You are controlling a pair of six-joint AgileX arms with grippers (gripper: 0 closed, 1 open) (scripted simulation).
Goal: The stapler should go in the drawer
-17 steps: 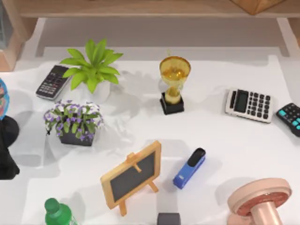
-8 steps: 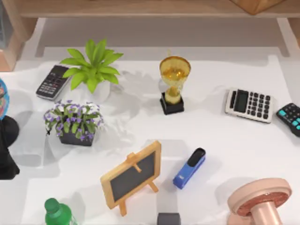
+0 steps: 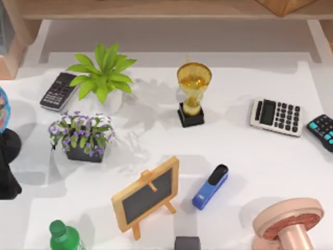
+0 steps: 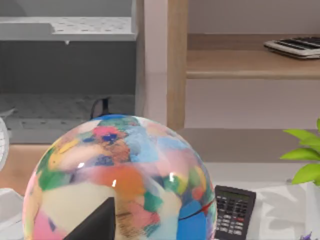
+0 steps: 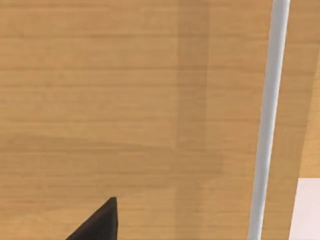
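The stapler [image 3: 210, 186], blue with a black top arm, lies slantwise on the white table [image 3: 250, 161], just right of a small chalkboard easel [image 3: 146, 195]. A dark part of my left gripper [image 4: 100, 225] shows close in front of a colourful globe [image 4: 120, 180]. A dark part of my right gripper [image 5: 100, 222] faces a light wooden panel [image 5: 100, 100] with a silver bar [image 5: 267, 115]; I cannot tell whether this is the drawer.
A gold trophy [image 3: 193, 94] stands mid-table. A green plant [image 3: 102, 78] and purple flowers [image 3: 81, 135] are at the left. Calculators lie at the left [image 3: 59, 91] and right [image 3: 276, 117]. A green bottle [image 3: 65, 237] and a pink stand [image 3: 289, 224] sit near the front edge.
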